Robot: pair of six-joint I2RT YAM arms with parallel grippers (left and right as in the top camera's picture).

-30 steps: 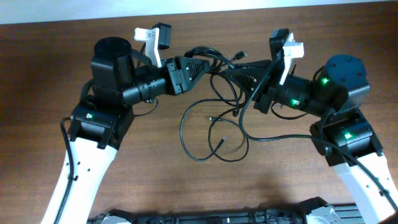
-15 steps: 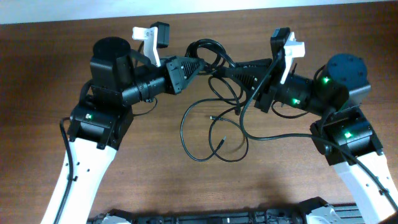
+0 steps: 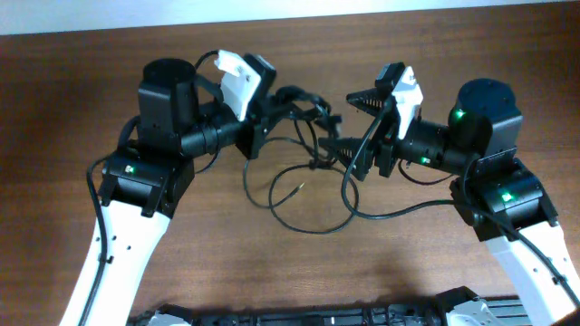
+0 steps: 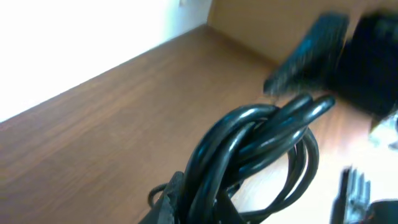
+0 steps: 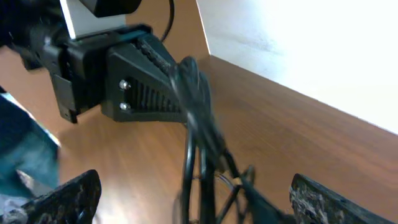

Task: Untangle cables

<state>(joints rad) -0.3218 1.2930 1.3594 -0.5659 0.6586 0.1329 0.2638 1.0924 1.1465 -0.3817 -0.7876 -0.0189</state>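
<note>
Right end effector (image 3: 353, 122): formerly closed on the cables (image 3: 301, 94), now spread open, apart from them. Left end effector (image 3: 272, 109): rolled over, bundle drawn frame-left. Slack loops: shifted left.

Each arm is white plastic along the stretch farthest from its hand and black everywhere nearer to it. The left arm (image 3: 118, 240) has a thin black wire (image 3: 94, 204) running along its white shell and one green light (image 3: 131, 169). The right arm (image 3: 530, 249) shows several green lights on its black joints. A fat black cylinder (image 3: 168, 80) tops each arm. Just behind each hand sits a white bracket (image 3: 237, 77). The left hand (image 3: 272, 107) has black ribbed fingers (image 5: 149, 93) with two silver screws (image 5: 124, 83) at their base. The right hand (image 3: 337, 120) has black fingers (image 5: 65, 196) with a rough, grainy face.
</note>
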